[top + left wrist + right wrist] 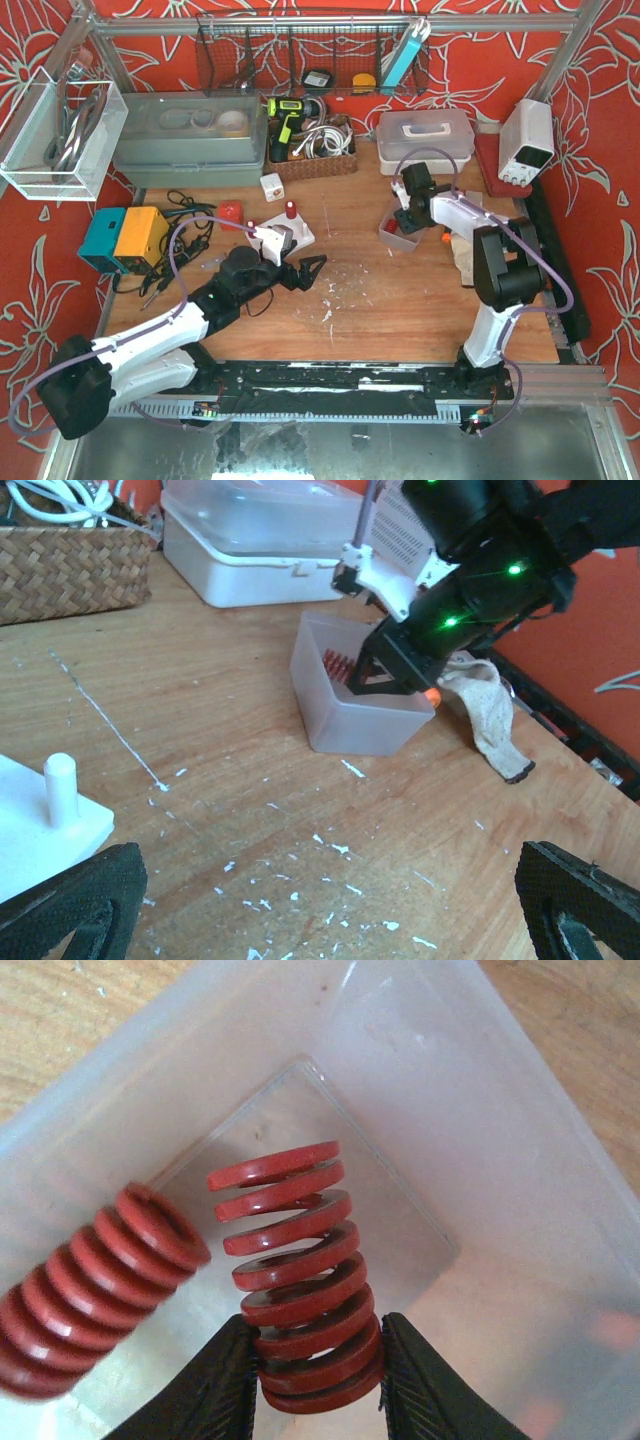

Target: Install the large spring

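A wooden table (pixel 380 300) is seen from above, with two robot arms bolted at its near edge.

The right gripper (pixel 318 1345) is at the right of the table, reaching down into a small translucent plastic bin (pixel 520 1160). Its two black fingers (pixel 225 1380) are closed narrowly on the lower coils of a red spring (pixel 295 1250), which stands almost upright off the bin floor. The fingers' lower parts are cut off by the frame edge.

A second red spring (pixel 95 1295) lies tilted to the left of the held one. It is slightly blurred and cut off at the edge of the view. It is hard to tell which of the two springs is larger.

From above, the arm hides most of the bin and only the red of one spring can be seen.

The left gripper (pixel 303 272) is raised over the middle of the table, with its fingers spread wide and nothing between them. Its own camera catches only the two dark fingertips (pixel 70 900) in the bottom corners.

Just left of it and a little farther away sits a white block (pixel 300 232) with a small red piece (pixel 291 210) standing on it. In the left wrist view, only a corner of the block shows, with a bare white peg (pixel 60 785) standing on it.

A pale cloth (pixel 490 715) lies just to the right of the bin. A wicker basket (pixel 60 560) and a white lidded box (pixel 260 540) stand at the far side, and both are cut off in that view.
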